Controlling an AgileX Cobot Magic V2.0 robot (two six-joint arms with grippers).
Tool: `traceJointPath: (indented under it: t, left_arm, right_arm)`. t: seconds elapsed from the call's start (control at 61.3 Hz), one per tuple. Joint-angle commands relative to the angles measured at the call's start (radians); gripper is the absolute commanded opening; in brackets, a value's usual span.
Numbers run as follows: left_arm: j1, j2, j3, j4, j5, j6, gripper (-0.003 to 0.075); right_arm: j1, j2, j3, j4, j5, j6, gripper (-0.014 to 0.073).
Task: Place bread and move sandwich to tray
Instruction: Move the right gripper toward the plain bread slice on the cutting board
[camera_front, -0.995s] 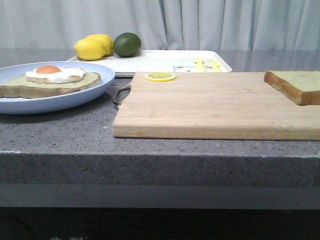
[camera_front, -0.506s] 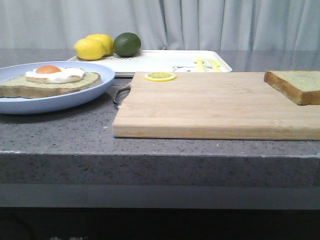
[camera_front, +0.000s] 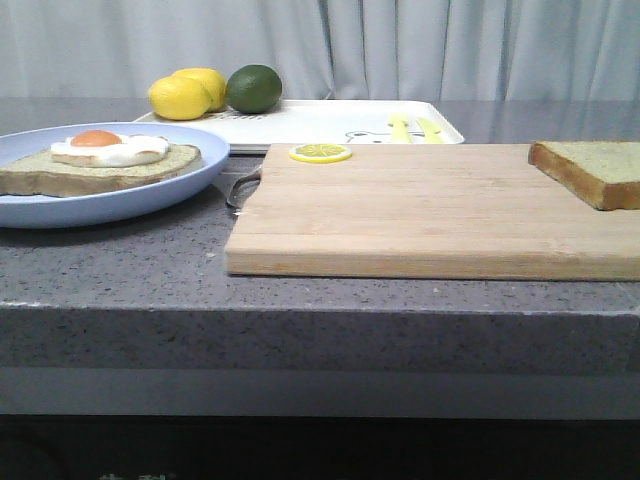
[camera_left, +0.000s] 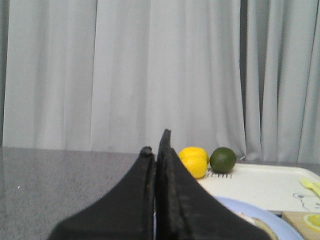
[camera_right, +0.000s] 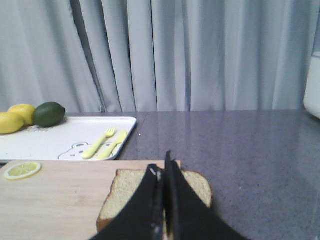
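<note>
Showing the grey bench (camera_front: 120, 270), we take the wooden cutting board (camera_front: 420, 205) as landmark. Behind it lies the white tray (camera_front: 320, 122); left of it, the light-blue plate (camera_front: 190, 175) bears the sandwich (camera_front: 105, 160). The bread (camera_front: 592, 170) rests on the board's far right corner. It looks light, soft and crushable, so we would judge a gentle pinch across opposite crusts safest. The left hand (camera_left: 156, 150) and right hand (camera_right: 162, 172) both have fingers pressed together, holding nothing; the right hangs near the bread.
</note>
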Motion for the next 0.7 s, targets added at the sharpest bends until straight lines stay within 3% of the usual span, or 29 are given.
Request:
traceJointPath:
  t: [0.0, 0.391, 0.506, 0.685]
  left_arm:
    - [0.003, 0.039, -0.128, -0.009, 0.027, -0.002, -0.002]
    - [0.003, 0.362, -0.631, -0.009, 0.523, -0.002, -0.002]
    - [0.003, 0.429, -0.661, -0.007, 0.549, -0.002, -0.002]
    - [0.003, 0.483, -0.649, -0.007, 0.575, -0.002, -0.002]
  right_arm:
    - [-0.005, 0.012, -0.112, -0.003, 0.0, -0.002, -0.0069]
    - [-0.005, 0.351, -0.583, -0.003, 0.42, -0.002, -0.0068]
    - [-0.005, 0.445, -0.654, -0.003, 0.55, -0.002, -0.0068]
    - [-0.005, 0.535, -0.651, -0.003, 0.597, -0.002, -0.0068]
